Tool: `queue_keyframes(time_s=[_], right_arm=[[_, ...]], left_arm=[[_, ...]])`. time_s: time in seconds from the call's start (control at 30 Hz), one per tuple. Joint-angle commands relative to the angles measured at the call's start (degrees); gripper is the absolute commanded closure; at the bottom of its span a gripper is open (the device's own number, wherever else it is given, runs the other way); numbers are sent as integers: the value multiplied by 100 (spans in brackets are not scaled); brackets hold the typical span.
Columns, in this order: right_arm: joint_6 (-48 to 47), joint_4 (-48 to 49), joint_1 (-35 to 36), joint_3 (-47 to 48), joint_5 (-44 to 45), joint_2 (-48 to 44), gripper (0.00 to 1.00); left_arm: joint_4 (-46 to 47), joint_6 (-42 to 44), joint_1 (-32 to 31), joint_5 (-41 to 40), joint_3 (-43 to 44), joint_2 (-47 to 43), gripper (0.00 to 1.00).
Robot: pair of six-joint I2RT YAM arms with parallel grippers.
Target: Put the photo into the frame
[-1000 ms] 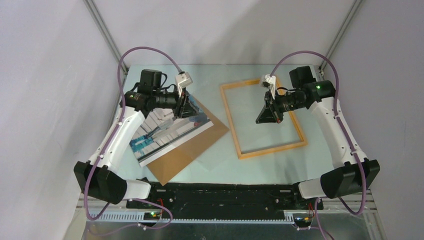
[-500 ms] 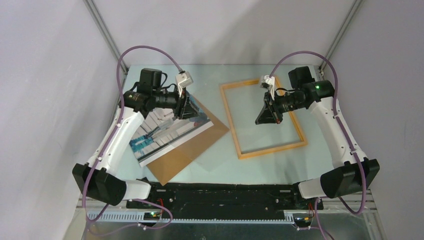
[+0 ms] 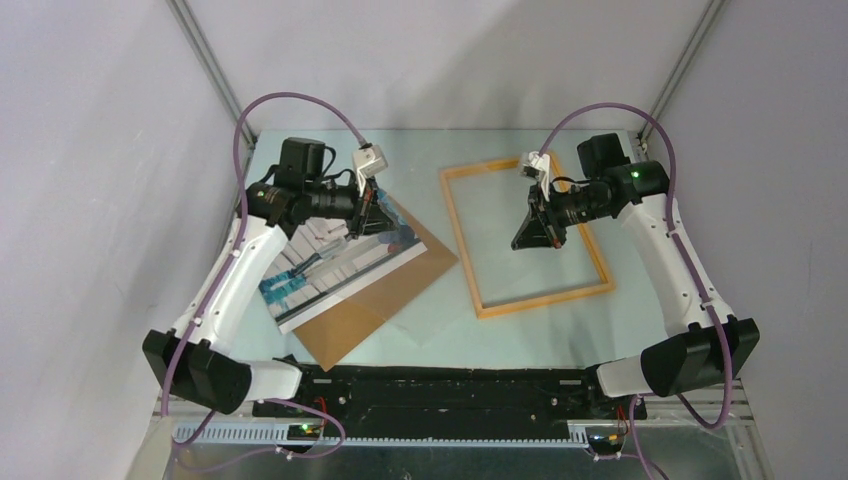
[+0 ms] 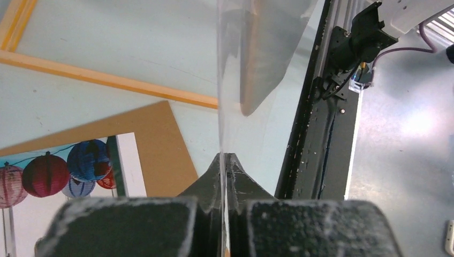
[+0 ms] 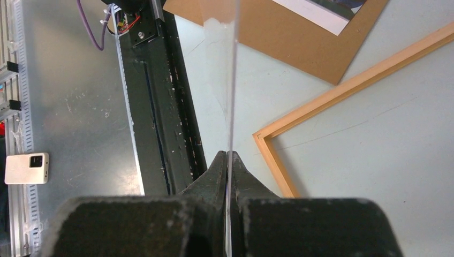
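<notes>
**A:** Across the counter (image 3: 500,335), top view: the frame (image 3: 460,245) lies flat on the right half. Its opening is bare and the counter shows through. Left of it lies a brown backing board (image 3: 380,300), one corner just beside the frame's left rail.

**B:** And the photo?

**A:** The photo (image 3: 330,270) lies face up on the board, reaching past the board's edge on the left arm's side. It is apart from the frame and not in it. Nothing grips it.

**B:** Claws?

**A:** The left claw (image 3: 368,215) hangs over the photo's far end, and the right claw (image 3: 530,228) over the frame opening. In each wrist view the fingers are pressed together on the edge of a clear pane (image 4: 222,80), seen edge-on as a thin line running away from the tips. The top view barely shows the pane, so I cannot tell for certain whether one sheet spans both claws.

**B:** Which step, then?

**A:** My judgement: the glazing is being handled and the photo step has not begun. I cannot say whether the pane is headed into the frame or off to one side.

**B:** Next move?

**A:** The pane needs setting down level, both claws lowering together so it does not twist or slip. After that one claw has to open and catch the photo by its overhanging edge. The print is thin and lies flat, so a pinch from straight above would likely find nothing to hold.
</notes>
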Motion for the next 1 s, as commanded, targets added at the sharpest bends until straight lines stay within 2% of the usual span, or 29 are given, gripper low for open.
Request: queue_keyframes(time_s=[0.0, 0.1, 0.17, 0.2, 0.3, 0.37, 0.4, 0.53, 0.6, 0.77, 0.97], right_arm=[[122, 134, -29, 33, -101, -199, 100], [355, 264, -59, 28, -24, -164, 95], [526, 424, -85, 13, 10, -143, 84], [668, 475, -107, 6, 44, -134, 75], [937, 733, -166, -32, 86, -104, 60], [1106, 835, -215, -23, 106, -60, 43], [1198, 866, -251, -25, 112, -32, 30], [1497, 1026, -408, -9, 188, -8, 5], [1668, 1144, -524, -55, 295, -50, 1], [2320, 1725, -800, -278, 885, -262, 1], [3134, 2621, -1455, -808, 2331, -546, 1]], left_arm=[[-36, -70, -85, 26, 150, -326, 99], [-35, -184, -96, 76, 91, -452, 100], [-41, -293, -103, 132, 33, -563, 100], [-38, -363, -108, 144, -8, -585, 100], [-38, -478, -111, 155, -75, -698, 100], [-43, -545, -108, 128, -97, -756, 100], [-43, -586, -109, 83, -108, -770, 100], [-41, -776, -105, -125, -89, -811, 100], [-43, -914, -104, -224, -56, -791, 100], [-38, -1265, -102, -521, 58, -667, 100], [23, -1945, -98, -765, 304, -582, 100]])
